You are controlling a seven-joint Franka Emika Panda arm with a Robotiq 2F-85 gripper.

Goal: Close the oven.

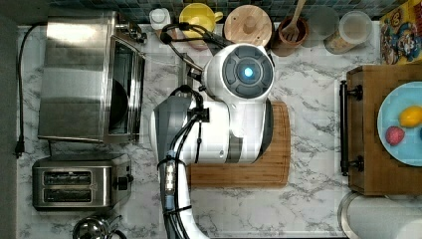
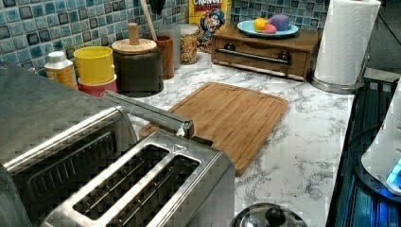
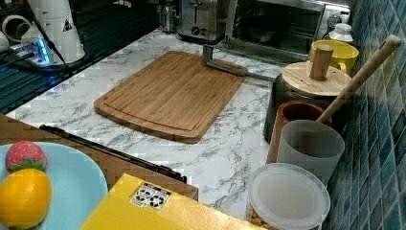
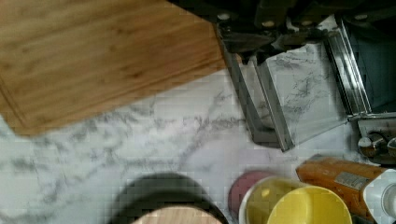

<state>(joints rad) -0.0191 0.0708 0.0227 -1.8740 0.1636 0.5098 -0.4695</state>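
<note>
Because the boxy stainless-steel oven [image 1: 79, 74] has its glass door [image 4: 299, 100] folded flat toward the bamboo cutting board [image 3: 174, 93], a grazing lift could slip off the bar handle [image 4: 245, 100]; the gripper [image 4: 273, 35] hovers over that handle, fingers all but closed.

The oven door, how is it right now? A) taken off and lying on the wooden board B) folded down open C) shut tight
B: the oven door is folded down open, its bar handle sticking out by the cutting board and the dark inside of the oven showing.
</note>
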